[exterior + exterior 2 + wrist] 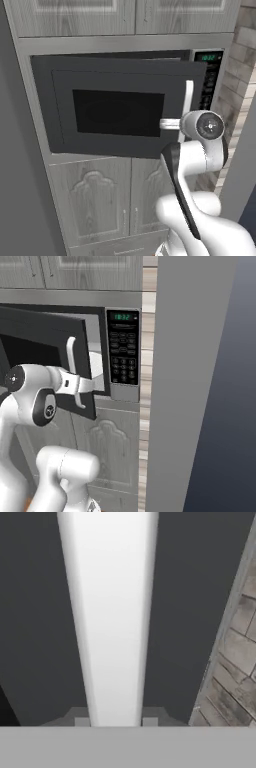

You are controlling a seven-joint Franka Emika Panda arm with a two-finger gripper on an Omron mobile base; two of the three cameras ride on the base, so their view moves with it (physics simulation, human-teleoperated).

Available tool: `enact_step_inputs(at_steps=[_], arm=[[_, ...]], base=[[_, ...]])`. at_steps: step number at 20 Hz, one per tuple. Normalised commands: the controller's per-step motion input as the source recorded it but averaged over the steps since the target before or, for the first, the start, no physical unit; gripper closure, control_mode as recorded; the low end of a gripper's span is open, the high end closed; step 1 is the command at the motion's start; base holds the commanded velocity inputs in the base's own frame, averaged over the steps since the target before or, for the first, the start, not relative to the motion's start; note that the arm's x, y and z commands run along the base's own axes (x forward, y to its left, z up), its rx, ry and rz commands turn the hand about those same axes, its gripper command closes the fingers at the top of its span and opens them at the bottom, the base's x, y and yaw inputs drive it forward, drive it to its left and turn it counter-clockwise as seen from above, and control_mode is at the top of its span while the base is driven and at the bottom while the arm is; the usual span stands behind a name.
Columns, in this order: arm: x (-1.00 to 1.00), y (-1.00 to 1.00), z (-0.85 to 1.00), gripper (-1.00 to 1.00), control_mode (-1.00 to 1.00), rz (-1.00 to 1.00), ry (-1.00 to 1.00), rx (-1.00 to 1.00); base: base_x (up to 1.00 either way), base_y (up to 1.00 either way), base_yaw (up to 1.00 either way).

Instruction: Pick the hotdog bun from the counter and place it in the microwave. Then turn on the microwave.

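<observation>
The microwave (115, 110) is built into grey cabinets, and its dark door (45, 341) stands partly swung out. My gripper (175, 123) (82, 387) is shut on the door's white vertical handle (188, 95) (71, 356). In the hand view the handle (112, 617) runs up the middle, with one finger tip (82, 722) on each side of it. The black keypad (123, 356) with its green display sits to the right of the door. The hotdog bun and the counter are out of view.
A tall grey panel (200, 381) rises close on the right of the microwave. Grey cabinet doors (100, 200) lie below it and more above. Brick backsplash (240, 75) shows on the right, and a dark wall (15, 160) on the left.
</observation>
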Motion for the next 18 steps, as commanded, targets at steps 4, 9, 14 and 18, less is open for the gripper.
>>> enact_step_inputs(at_steps=[4,9,14,18], arm=[[-0.58,0.00,0.00,1.00,-1.00,-0.07,-0.14,0.00],[-0.58,0.00,0.00,1.00,-1.00,-0.07,-0.16,0.00],[-0.45,0.00,0.00,1.00,-1.00,-0.07,-0.19,0.00],[-0.36,0.00,0.00,1.00,-1.00,-0.07,-0.21,-0.01]], base=[[0.00,0.00,0.00],[0.00,0.00,0.00],[0.00,0.00,0.00],[0.00,0.00,0.00]])
